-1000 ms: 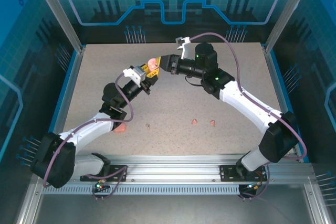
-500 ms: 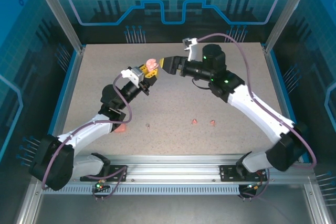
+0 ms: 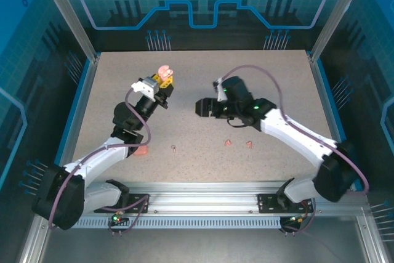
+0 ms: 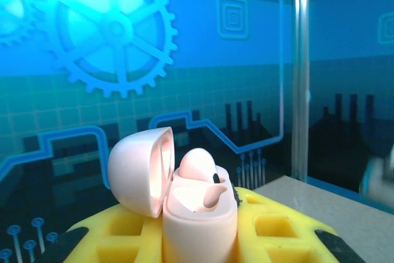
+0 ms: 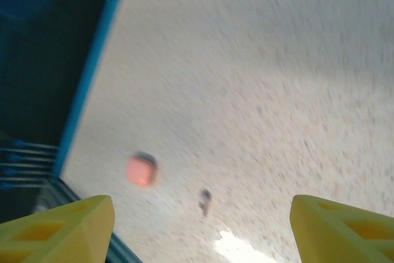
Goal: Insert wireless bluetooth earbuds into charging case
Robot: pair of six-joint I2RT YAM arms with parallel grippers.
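My left gripper is shut on the round pale pink charging case, held up over the far left-centre of the table. In the left wrist view the case stands upright between the yellow fingers with its lid swung open, and one pale earbud sits in it. My right gripper hangs open and empty to the right of the case, well apart from it. On the table lie a pale earbud and two pink earbuds.
A rounded-rectangular pink case lies beside the left forearm; the blurred right wrist view shows it with the pale earbud near it. Blue walls and metal posts ring the table.
The right gripper opened, let go at the case and drew back to the right and down. The left gripper carried the open case farther back and left.
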